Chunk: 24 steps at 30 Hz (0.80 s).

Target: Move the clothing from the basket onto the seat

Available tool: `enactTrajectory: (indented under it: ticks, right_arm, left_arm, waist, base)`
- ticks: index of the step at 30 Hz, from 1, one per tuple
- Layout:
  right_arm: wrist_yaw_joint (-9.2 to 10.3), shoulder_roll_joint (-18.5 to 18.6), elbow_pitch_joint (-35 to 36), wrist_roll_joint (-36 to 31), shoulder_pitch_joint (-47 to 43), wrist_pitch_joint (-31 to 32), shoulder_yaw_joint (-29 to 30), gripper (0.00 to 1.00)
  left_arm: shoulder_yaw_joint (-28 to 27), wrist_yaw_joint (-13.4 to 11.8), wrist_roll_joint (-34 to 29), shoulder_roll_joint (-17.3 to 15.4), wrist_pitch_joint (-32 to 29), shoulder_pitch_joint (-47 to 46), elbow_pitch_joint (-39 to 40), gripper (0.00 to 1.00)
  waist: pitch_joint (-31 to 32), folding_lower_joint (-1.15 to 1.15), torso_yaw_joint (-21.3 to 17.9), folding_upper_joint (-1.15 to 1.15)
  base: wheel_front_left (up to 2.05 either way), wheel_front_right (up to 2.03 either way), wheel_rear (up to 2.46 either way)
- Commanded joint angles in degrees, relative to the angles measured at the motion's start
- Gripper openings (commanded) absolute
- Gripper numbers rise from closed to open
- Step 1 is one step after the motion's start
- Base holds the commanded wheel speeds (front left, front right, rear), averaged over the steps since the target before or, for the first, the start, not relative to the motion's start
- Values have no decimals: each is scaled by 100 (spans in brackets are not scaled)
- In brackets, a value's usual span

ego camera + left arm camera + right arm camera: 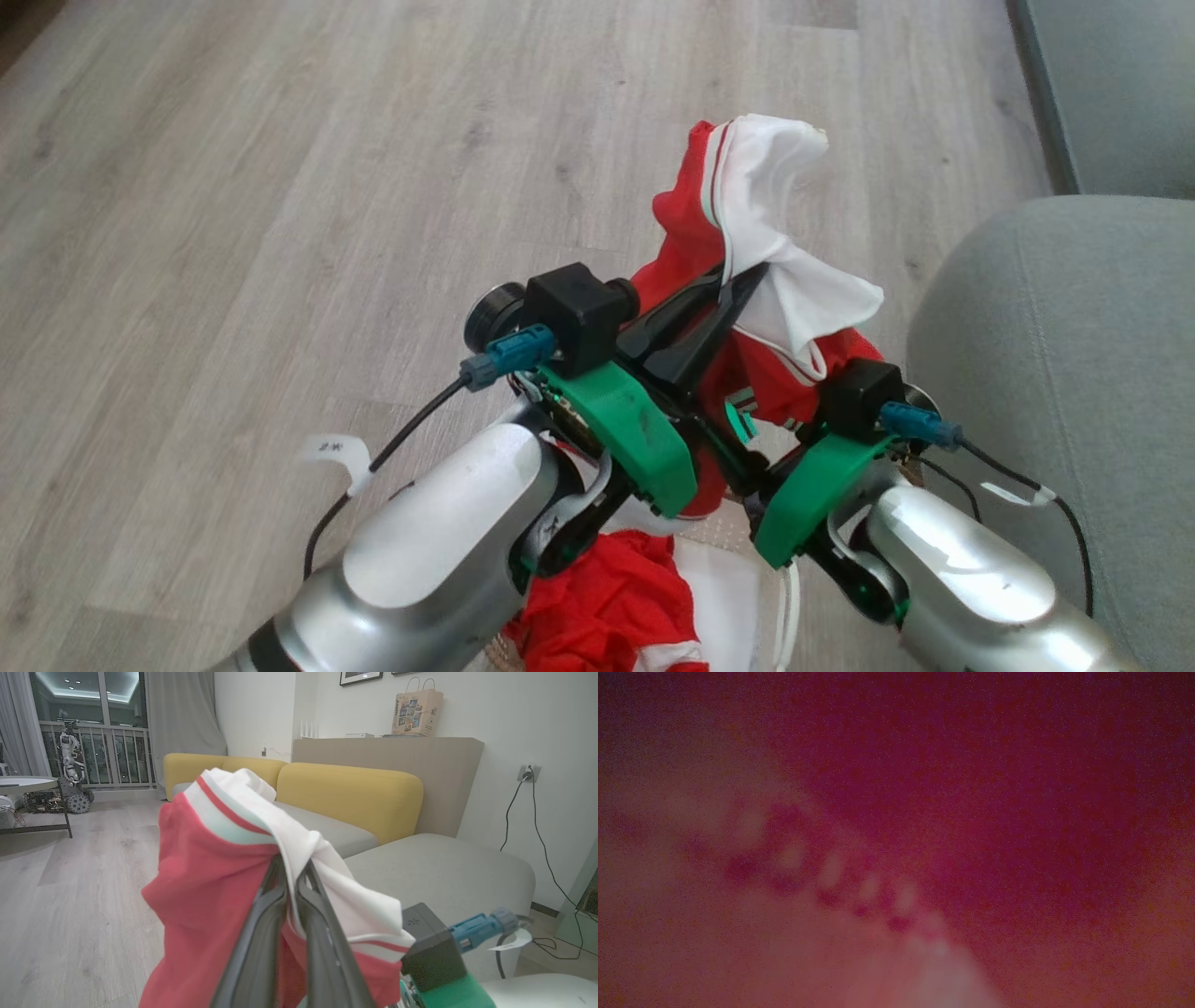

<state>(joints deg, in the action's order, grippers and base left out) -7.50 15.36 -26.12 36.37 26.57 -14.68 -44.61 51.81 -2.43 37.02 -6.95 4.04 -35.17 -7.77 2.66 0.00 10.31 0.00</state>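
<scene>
My left gripper (738,282) is shut on a red mesh piece of clothing (680,222) with a white panel and striped trim, held up over the floor. In the left wrist view the two dark fingers (261,933) pinch the same cloth (205,882), which drapes over both sides. My right gripper's green housing (822,471) sits just below the hanging garment, its fingers hidden behind it. Red cloth (971,788) lies blurred against the right wrist lens. More red clothing (607,597) lies in the basket (791,602) under my arms. The grey-green seat (1055,336) is at the right.
Pale wood floor (280,187) stretches ahead and to the left. The left wrist view has a yellow-backed sofa (350,793) behind the seat (444,868), a low table (28,786) at far left, and cables (518,807) hanging from a wall socket.
</scene>
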Motion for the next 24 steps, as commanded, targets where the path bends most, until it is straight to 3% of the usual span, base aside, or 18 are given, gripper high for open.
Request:
enactTrajectory:
  ticks: [1,14,24]
  right_arm:
    - [1,-79,109,14,217,-32,55,0]
    - [1,24,354,22,9,-32,167,0]
    - [1,290,1008,-118,-581,-32,777,0]
  left_arm:
    - [-189,38,36,2,4,-424,140,0]
    - [-302,-110,98,-158,64,-302,-30,0]
    - [-424,-254,228,-408,147,43,-127,0]
  waist:
    - [2,0,80,0]
    - [-37,0,70,0]
    - [4,0,-156,0]
  base:
    - [0,0,0]
    - [0,0,0]
    - [0,0,0]
